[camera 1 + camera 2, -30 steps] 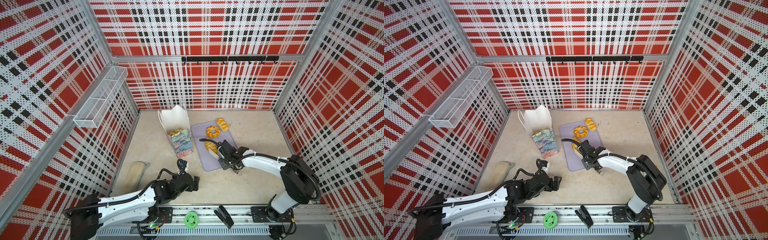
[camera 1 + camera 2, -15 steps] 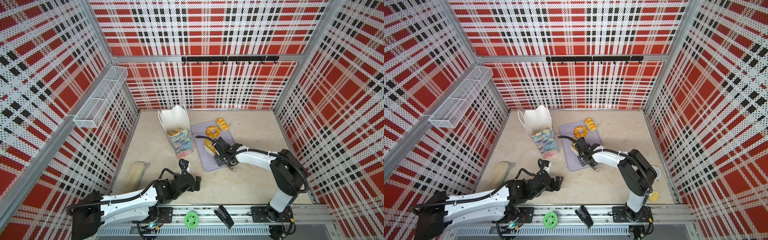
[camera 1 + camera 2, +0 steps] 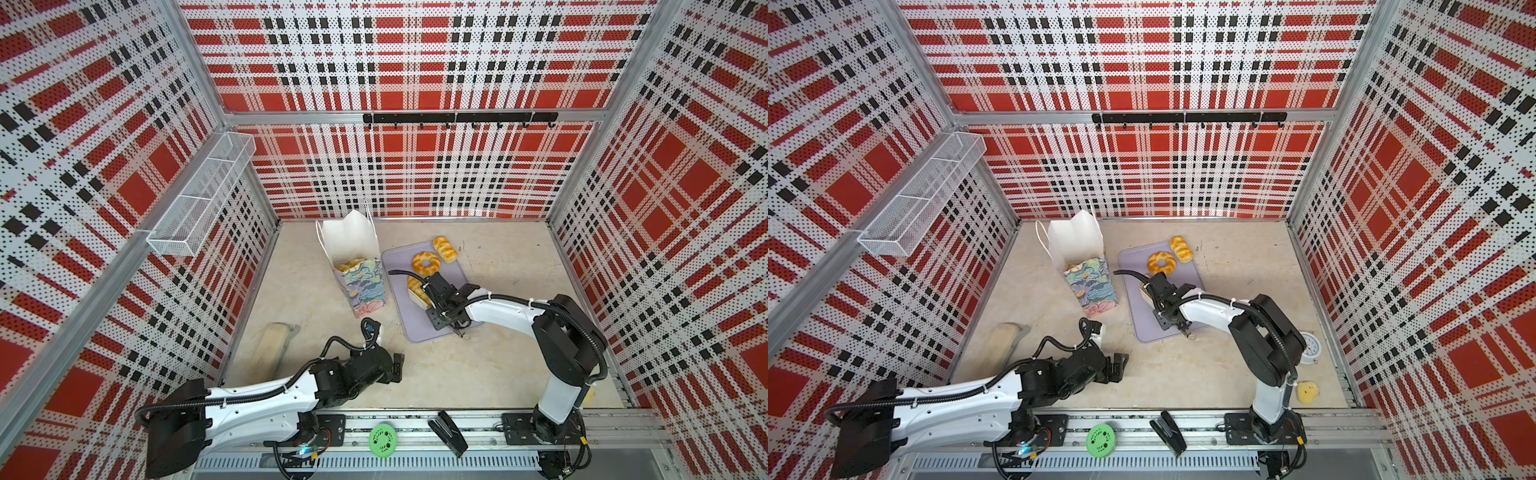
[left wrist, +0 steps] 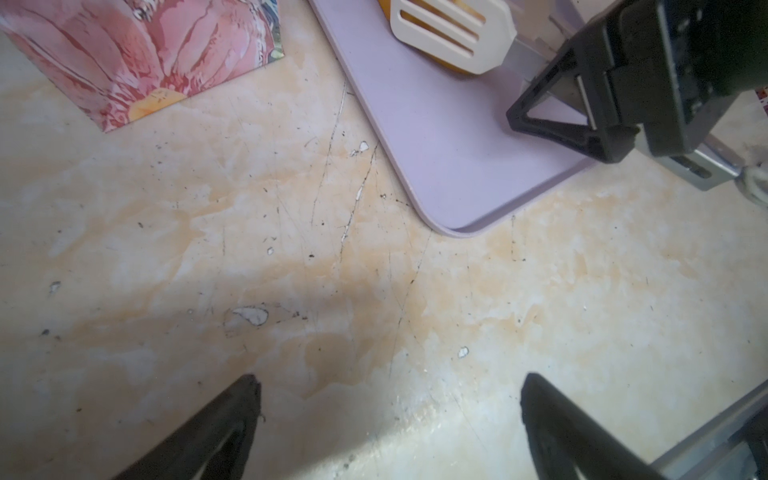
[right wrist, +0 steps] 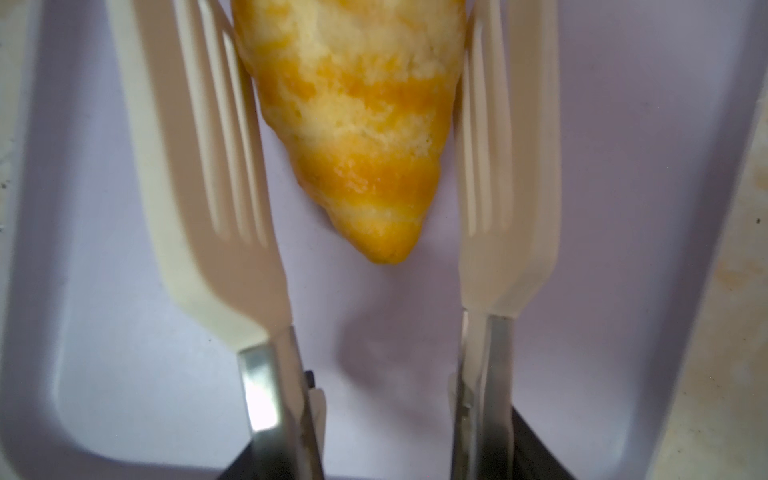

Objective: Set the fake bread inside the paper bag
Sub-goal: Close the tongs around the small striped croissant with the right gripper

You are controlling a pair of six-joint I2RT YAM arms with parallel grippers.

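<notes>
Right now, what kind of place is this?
Probably a robot test booth: plaid perforated walls box it in, a left arm and right arm stand on a metal rail, and toy bread lies on a tray.

Stained beige tabletop (image 3: pixel 498 374): paper bag (image 3: pixel 363 286) upright, lavender tray (image 3: pixel 399 259) beside.

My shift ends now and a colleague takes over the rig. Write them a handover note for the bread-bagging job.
The left hand is open and empty, over the table.
The right hand is shut on the tongs, whose paddles flank a croissant on the tray; a firm squeeze is unclear.
Done: the paper bag stands upright beside the tray with some bread inside.
Left: croissant, ring pastry and striped bun go into the bag.
</notes>
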